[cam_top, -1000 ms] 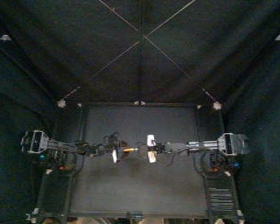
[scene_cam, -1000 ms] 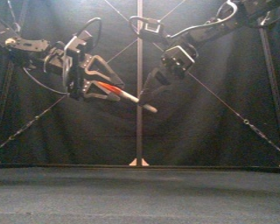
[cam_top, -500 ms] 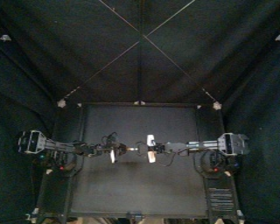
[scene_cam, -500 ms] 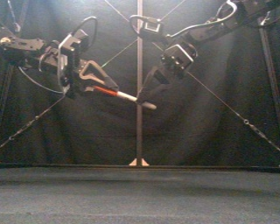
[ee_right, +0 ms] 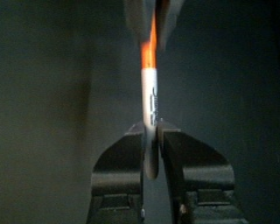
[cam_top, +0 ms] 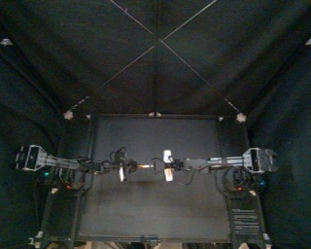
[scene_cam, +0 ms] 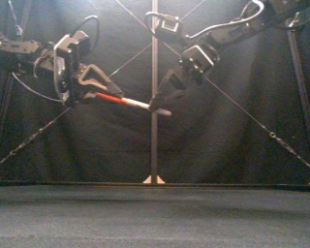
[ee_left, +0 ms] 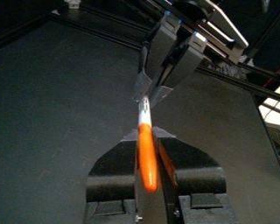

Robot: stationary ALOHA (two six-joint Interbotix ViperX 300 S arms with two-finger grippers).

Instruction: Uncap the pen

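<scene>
Between left tool (scene_cam: 90,92) and right tool (scene_cam: 163,107), pen (scene_cam: 124,100).

1. The left arm (cam_top: 70,165) and right arm (cam_top: 225,160) are slim, black and built of jointed segments.
2. A pale cross-plate (cam_top: 166,156) tops each set of fingers.
3. The left fingers (ee_left: 113,175) and right fingers (ee_right: 119,166) are broad black wedges, grey outside.

Pen (scene_cam: 121,100): one, red and white. Grippers: two, left gripper (scene_cam: 90,92) and right gripper (scene_cam: 163,107). Table (cam_top: 145,209): one.
</scene>
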